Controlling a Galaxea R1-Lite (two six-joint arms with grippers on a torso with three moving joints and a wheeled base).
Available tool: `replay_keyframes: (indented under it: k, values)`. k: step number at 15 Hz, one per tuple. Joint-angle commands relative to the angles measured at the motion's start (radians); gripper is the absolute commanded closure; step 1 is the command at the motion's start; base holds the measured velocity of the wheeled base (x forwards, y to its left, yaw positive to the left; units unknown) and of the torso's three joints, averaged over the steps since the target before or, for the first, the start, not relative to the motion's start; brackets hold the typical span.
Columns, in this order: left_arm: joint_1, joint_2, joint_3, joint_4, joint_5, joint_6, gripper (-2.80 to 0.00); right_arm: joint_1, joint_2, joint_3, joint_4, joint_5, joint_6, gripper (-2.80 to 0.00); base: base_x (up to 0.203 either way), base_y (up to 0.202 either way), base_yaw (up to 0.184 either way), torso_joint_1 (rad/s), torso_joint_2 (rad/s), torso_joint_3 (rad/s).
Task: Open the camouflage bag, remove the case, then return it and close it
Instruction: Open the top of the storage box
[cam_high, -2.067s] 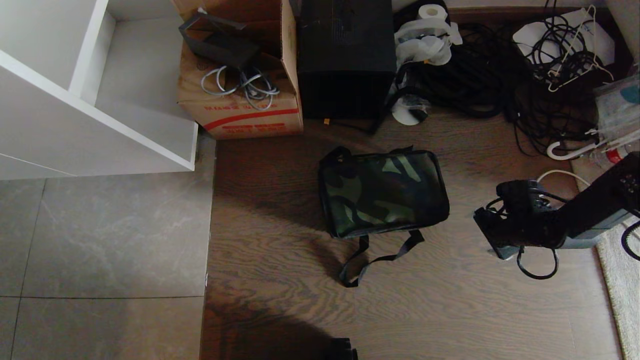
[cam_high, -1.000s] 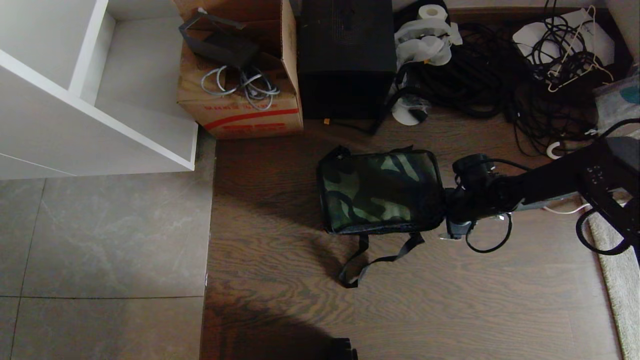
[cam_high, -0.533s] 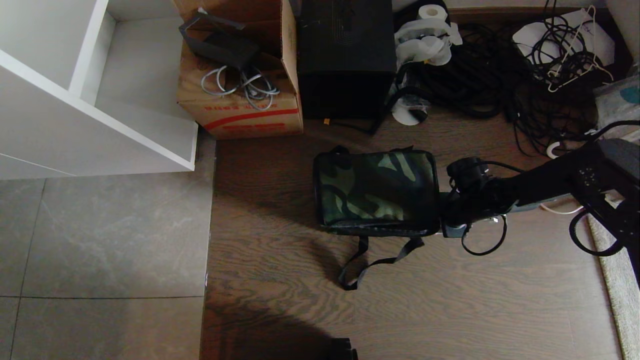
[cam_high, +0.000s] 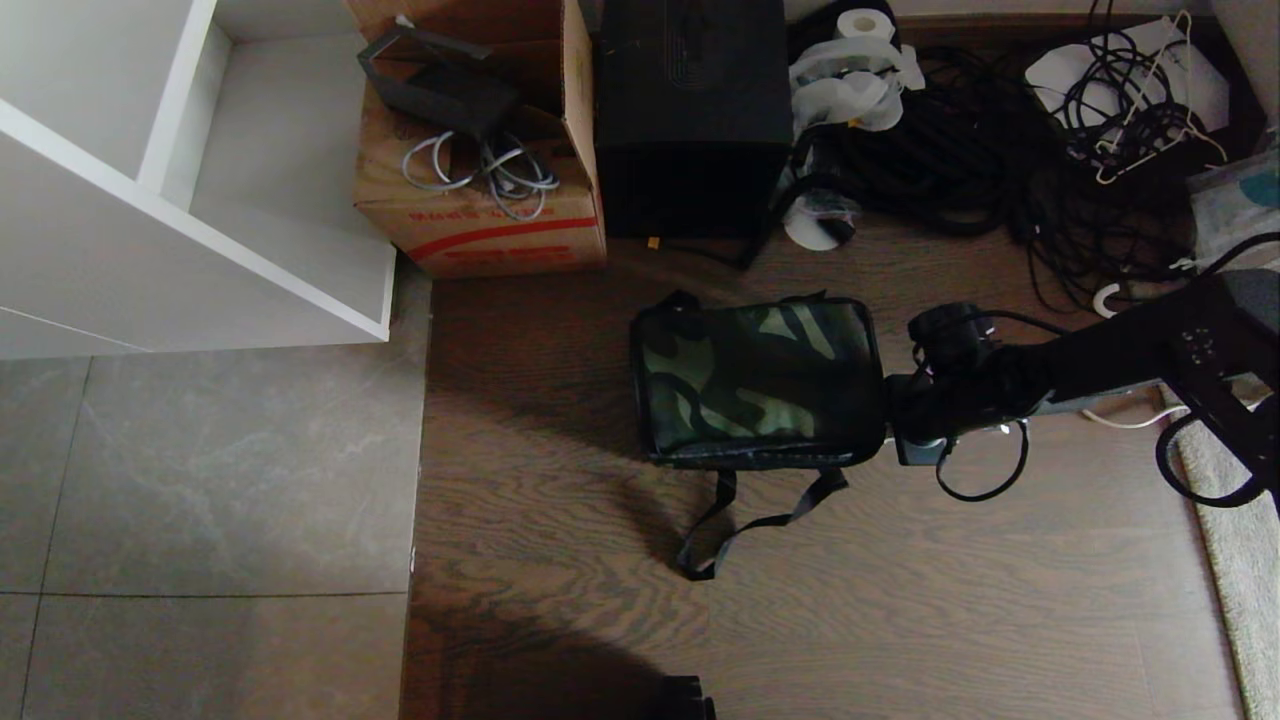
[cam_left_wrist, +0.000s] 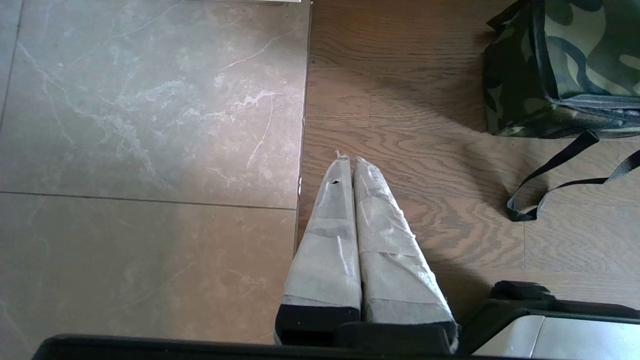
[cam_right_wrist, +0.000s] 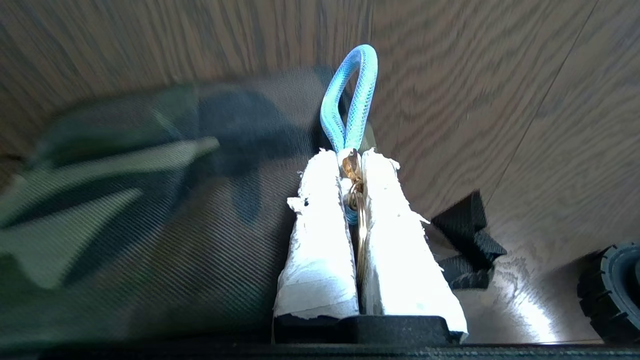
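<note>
The boxy soft camouflage bag (cam_high: 757, 382) with its green-and-black patterned lid, camouflage-patterned sides and black trim lies shut on the brown wood-grain floor (cam_high: 900, 600), a thin black strap (cam_high: 745, 520) trailing from its near side. At the bag's right end the right gripper (cam_right_wrist: 348, 159) has its white-wrapped fingers (cam_right_wrist: 320, 235) pressed together on a pale blue mesh loop (cam_right_wrist: 350, 97) and the gold metal ring (cam_right_wrist: 354, 185) it hangs from, at the bag's zip. The left gripper (cam_left_wrist: 348, 161) hangs well to the bag's left near the seam of the grey stone tiles (cam_high: 200, 480), fingers pressed together and holding nothing.

Behind the bag stand a brown cardboard box (cam_high: 480, 150) with grey cables inside, a tall plain black box (cam_high: 693, 110), and a tangle of black cords (cam_high: 1000, 140). A white shelf unit (cam_high: 170, 170) sits far to the bag's left.

A second ago the right gripper was already at the bag's right end; since then the bag has shifted slightly.
</note>
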Motion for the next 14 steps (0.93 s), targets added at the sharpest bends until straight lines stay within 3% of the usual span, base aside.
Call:
replay_keyframes:
  k: [1,5,11,13,14]
  values:
    - [0.000,0.000,0.009,-0.001,0.000,-0.001,0.00,-0.029,-0.022,-0.001,0.013,0.001,-0.015,0.00,0.000,0.000,0.000,0.000,0.00,0.000]
    - [0.000,0.000,0.009,-0.001,0.000,-0.001,0.00,-0.071,-0.061,-0.003,0.030,-0.008,-0.122,0.00,0.000,0.000,0.000,0.000,0.00,0.000]
    - [0.000,0.000,0.009,-0.001,0.000,-0.001,0.00,-0.017,-0.067,-0.051,0.017,-0.092,-0.446,0.00,0.000,0.000,0.000,0.000,0.00,0.000]
    - [0.000,0.000,0.009,-0.002,0.000,-0.001,0.00,0.024,-0.049,-0.056,0.012,-0.162,-0.597,0.00,0.000,0.000,0.000,0.000,0.00,0.000]
    - [0.000,0.000,0.009,-0.001,0.000,-0.001,0.00,0.047,-0.035,-0.064,-0.017,-0.197,-0.628,0.00,0.000,0.000,0.000,0.000,0.00,0.000]
